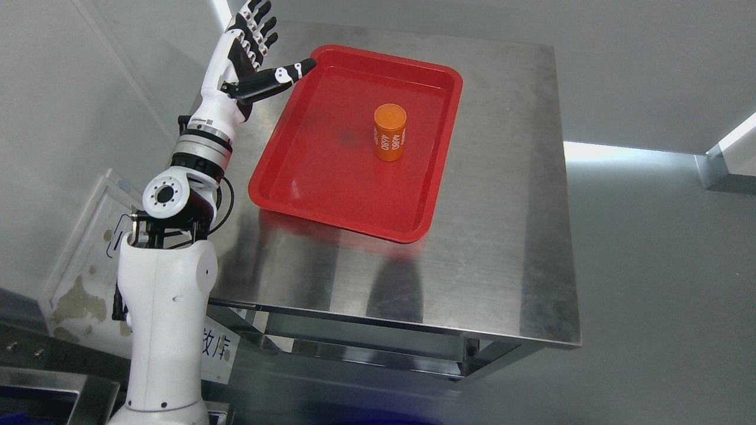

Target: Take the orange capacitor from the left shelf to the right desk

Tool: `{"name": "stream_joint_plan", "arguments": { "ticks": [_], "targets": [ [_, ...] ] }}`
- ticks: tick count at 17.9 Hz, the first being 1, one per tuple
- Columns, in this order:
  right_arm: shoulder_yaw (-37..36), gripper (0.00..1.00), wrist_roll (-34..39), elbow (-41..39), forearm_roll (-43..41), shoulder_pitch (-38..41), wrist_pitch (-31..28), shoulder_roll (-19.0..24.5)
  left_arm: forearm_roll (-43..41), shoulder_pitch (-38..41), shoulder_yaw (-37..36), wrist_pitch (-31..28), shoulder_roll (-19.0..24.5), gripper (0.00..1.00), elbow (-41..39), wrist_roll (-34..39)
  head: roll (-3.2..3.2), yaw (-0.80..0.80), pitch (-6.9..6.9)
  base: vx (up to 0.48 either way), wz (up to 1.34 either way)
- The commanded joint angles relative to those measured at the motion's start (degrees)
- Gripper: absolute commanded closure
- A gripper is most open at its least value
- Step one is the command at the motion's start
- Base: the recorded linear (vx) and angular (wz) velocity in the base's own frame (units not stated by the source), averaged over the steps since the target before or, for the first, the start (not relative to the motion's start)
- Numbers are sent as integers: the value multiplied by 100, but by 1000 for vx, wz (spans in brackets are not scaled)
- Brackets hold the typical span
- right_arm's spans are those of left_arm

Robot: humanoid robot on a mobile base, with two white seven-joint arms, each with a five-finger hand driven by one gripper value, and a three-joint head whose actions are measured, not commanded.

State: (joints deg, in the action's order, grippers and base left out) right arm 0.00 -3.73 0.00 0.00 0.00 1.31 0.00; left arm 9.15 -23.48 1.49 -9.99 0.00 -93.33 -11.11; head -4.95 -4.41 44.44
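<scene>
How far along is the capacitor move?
Looks done: the orange capacitor stands upright in the red tray on the steel desk. In hand: nothing; the left hand is open, raised beside the tray's far left corner, apart from the capacitor. Left: apparently only pulling the arm back.

Bright, sharp overhead light; soft glare and shadows on the steel desk point(502, 195).
</scene>
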Motion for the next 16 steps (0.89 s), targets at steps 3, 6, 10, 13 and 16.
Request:
{"name": "stream_joint_plan", "arguments": {
  "ticks": [3,6,10,13,16],
  "targets": [
    [-70,0,4,-100,35,123,1,-100,-1,985,545,383,100,0,-537,-58,0,0,0,0,0],
    [-70,0,4,-100,35,123,1,-100,-1,1336,432,523,100,0,-537,30,0,0,0,0,0],
    [-70,0,4,-100,35,123,1,-100,-1,2004,255,1244,100,0,-537,12,0,0,0,0,0],
    [-70,0,4,-100,35,123,1,-100,-1,2215,255,1543,100,0,-537,30,0,0,0,0,0],
    [-70,0,4,-100,35,123,1,-100,-1,2181,273,1561,100,0,-537,65,0,0,0,0,0]
  ]
}}
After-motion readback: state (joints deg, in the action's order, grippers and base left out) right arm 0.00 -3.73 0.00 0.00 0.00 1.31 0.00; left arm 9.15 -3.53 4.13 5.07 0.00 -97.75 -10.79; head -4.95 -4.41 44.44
